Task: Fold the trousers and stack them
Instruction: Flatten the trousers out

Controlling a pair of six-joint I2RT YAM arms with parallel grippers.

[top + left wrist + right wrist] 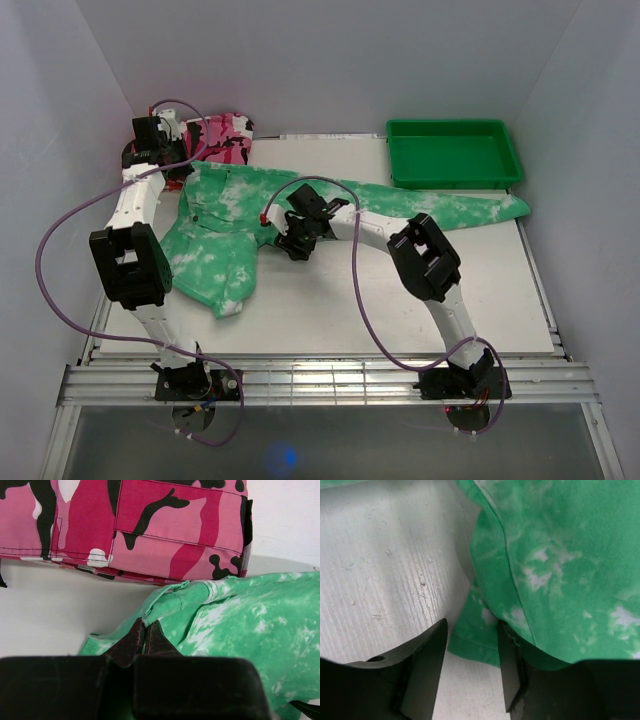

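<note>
From above, the trousers (225, 235) lie spread on the table (400, 310), one leg reaching toward the green tray (450, 124). The left gripper (183, 165) is at their far corner beside the camouflage cloth (228, 133), and the right gripper (290, 238) is mid-garment. The left wrist view shows fingers (131, 641) pinched tight on the waistband corner; the right wrist view shows jaws parted around a cloth edge.

Top view: the near side of the camouflage cloth (228, 132) and the upper corner of the trousers (215, 250) are covered by the left arm (135, 200), and the middle of the trousers is hidden under the right arm (370, 225). Left wrist view: the camouflage cloth is cut off at the top and left edges, the trousers at the right edge. Right wrist view: one finger (509, 670) of the right gripper (472, 630) is partly covered by cloth.
</note>
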